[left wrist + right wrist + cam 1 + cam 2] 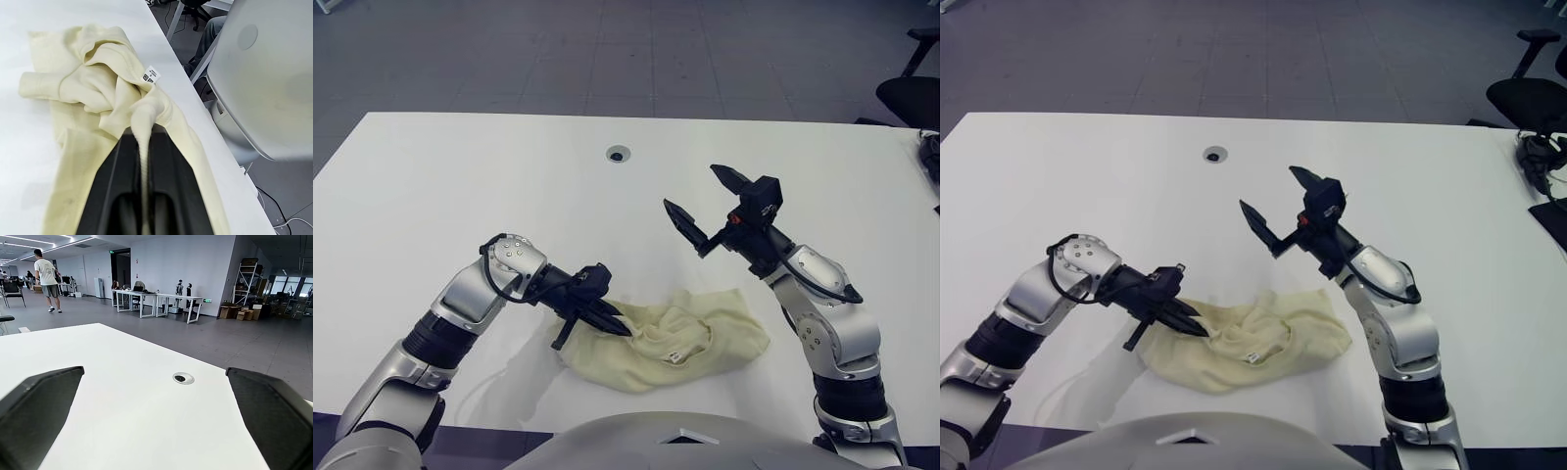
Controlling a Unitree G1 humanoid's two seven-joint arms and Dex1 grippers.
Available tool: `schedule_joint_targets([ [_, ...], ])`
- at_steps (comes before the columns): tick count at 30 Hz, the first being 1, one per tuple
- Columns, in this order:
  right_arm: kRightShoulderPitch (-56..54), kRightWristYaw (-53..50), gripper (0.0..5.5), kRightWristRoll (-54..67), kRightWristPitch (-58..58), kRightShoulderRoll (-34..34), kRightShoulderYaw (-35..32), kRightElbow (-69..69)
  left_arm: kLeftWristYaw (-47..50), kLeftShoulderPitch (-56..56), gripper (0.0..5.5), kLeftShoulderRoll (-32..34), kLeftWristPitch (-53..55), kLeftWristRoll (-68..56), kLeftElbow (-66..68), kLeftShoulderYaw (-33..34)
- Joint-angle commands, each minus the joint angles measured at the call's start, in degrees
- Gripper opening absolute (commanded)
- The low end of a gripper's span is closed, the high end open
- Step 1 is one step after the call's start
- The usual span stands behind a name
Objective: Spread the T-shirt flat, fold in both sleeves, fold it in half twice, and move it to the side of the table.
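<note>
T-shirt (690,338) is bunched in a crumpled heap at the near edge of the table (460,176), about mid-width, with its label (151,75) turned up. A fold at its left end is clamped by the left gripper (612,321), held low over the table. The right gripper (690,186) is held raised beyond the shirt, fingers spread wide. A cable port (619,154) is set near the far edge.

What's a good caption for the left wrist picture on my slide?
Left gripper pinching a fold of the crumpled cream T-shirt on the white table.
</note>
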Motion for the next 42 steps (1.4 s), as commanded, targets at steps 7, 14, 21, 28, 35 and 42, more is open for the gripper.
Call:
schedule_joint_targets([
  [7,-1.1,0.58,5.4,-0.25,-0.08,-0.29,-0.19,0.31,7.2,2.36,0.0,-3.72,-1.29,-4.64,-1.73,7.84],
  [14,4.52,12.4,5.4,1.46,-0.21,-12.93,-5.13,-4.65,10.1,11.68,0.0,-1.53,-4.3,-8.51,-11.48,14.54],
  [21,6.28,24.85,5.4,4.33,3.04,-26.49,-10.66,-2.45,8.58,22.88,0.0,5.09,-6.42,-7.63,-22.78,13.25],
  [28,8.45,38.26,5.4,4.47,1.89,-36.13,-8.43,-3.01,9.44,28.22,0.0,8.6,-9.54,-1.48,-25.8,8.27],
  [35,7.23,46.94,5.4,2.22,1.25,-39.75,0.31,-2.37,11.06,28.91,0.0,9.83,-12.86,6.56,-24.0,2.36],
  [42,0.81,48.82,5.4,-3.91,-1.9,-36.64,9.79,0.62,12.16,29.7,0.0,10.26,-13.65,8.01,-23.98,0.88],
])
